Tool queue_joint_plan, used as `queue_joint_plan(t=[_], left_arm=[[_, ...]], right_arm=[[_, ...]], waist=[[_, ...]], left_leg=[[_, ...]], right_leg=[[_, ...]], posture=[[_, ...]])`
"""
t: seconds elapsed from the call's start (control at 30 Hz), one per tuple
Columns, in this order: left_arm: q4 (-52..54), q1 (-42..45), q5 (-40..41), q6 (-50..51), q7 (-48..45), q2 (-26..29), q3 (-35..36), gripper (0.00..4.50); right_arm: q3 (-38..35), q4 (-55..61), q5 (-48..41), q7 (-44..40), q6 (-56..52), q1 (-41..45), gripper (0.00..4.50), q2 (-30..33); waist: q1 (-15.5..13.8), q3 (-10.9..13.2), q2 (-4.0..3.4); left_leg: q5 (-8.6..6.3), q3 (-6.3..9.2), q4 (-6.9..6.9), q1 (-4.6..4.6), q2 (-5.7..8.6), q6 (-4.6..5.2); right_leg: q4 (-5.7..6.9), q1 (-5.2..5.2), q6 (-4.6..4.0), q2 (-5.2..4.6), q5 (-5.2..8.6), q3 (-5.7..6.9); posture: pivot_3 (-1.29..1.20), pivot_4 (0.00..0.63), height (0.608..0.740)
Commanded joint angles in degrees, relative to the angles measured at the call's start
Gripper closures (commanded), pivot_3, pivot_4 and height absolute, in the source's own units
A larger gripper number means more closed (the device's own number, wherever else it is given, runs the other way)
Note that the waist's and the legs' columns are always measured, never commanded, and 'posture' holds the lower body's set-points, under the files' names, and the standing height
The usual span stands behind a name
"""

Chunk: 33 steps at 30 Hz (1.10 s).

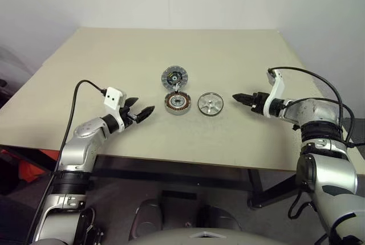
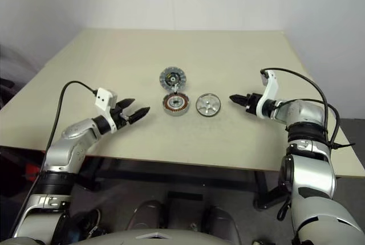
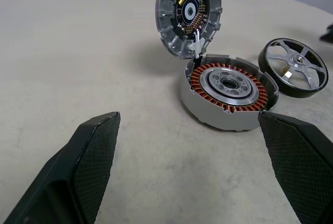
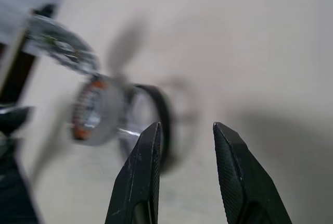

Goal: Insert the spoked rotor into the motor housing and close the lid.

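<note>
On the pale, matte worktop (image 1: 114,57), the left tool (image 1: 140,110) hovers with its two black, cross-hatched fingers (image 3: 93,156) spread wide, nothing between them. Just to its right sits the motor housing (image 1: 177,103), a short round grey metal cup ringed inside with copper-brown windings around a silver hub. The lid (image 1: 174,77), a flat dark-grey disc with notched rim and a black-and-gold centre, lies just behind the housing; in the left wrist view it stands tilted up, apparently joined to the housing's rim by a small white piece. Beside the housing, apart from it, lies the spoked rotor (image 1: 210,103), shiny silver, tilted on the worktop. Further right, the right tool (image 1: 238,98) points at the rotor, its textured fingers (image 4: 140,177) partly parted and holding nothing. Its wrist view is blurred; the parts there are smeared.
</note>
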State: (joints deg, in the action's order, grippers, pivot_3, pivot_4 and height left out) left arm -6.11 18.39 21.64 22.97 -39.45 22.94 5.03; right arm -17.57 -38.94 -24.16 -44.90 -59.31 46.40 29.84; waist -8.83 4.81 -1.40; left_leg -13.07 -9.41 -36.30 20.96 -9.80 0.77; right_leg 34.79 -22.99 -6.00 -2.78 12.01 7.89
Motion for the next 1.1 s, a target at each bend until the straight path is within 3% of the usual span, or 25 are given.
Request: queue_joint_plan(t=[0.03, 0.23, 0.57, 0.9, 1.1], left_arm=[[0.9, 1.4, 0.1, -0.9, -0.4, 0.6, 0.5, 0.00], [1.1, 1.5, 0.0, -0.7, -0.3, 0.6, 0.7, 0.00], [1.6, 1.1, 0.1, -0.5, -0.3, 1.4, 1.2, 0.00], [1.1, 1.4, -0.1, -0.9, -0.3, 1.1, 0.8, 0.00], [0.9, 1.6, -0.1, -1.0, -0.3, 1.0, 0.7, 0.00]], right_arm=[[-0.1, 8.8, -3.8, 1.2, -4.4, -1.1, 2.70, -2.1], [1.0, 7.5, -2.7, 3.9, -0.9, -4.2, 2.70, -5.5], [2.0, 3.1, -2.7, 3.3, 3.4, -3.0, 2.70, -5.8], [-1.6, 2.3, -5.3, 3.5, 2.9, 0.4, 2.70, -2.8], [-0.5, 0.4, -4.1, 3.4, 4.4, -2.1, 2.70, -2.0]], waist=[[0.0, 0.0, 0.00], [-0.3, 0.0, 0.04], [-0.2, 0.0, 0.03], [-0.2, 0.0, 0.03], [-0.3, -0.1, 0.04]], left_leg=[[0.01, 0.00, 0.01, 0.00, 0.00, -0.02], [0.08, 0.01, 0.01, -0.02, 0.02, -0.15], [0.08, 0.00, 0.02, -0.02, 0.03, -0.20], [0.08, 0.01, 0.02, -0.01, 0.03, -0.19], [0.08, 0.00, 0.03, 0.00, 0.03, -0.17]], right_leg=[[0.00, 0.00, 0.00, 0.00, 0.00, 0.00], [-0.03, 0.04, 0.03, -0.02, -0.01, 0.00], [-0.03, 0.03, 0.05, -0.02, -0.02, 0.00], [-0.03, 0.02, 0.05, -0.02, -0.02, 0.00], [-0.05, 0.03, 0.05, -0.02, -0.02, 0.00]], posture=[[0.00, 0.000, 0.740], [0.00, 0.000, 0.740], [0.00, 0.000, 0.740], [0.00, 0.000, 0.740], [0.00, 0.000, 0.740]])
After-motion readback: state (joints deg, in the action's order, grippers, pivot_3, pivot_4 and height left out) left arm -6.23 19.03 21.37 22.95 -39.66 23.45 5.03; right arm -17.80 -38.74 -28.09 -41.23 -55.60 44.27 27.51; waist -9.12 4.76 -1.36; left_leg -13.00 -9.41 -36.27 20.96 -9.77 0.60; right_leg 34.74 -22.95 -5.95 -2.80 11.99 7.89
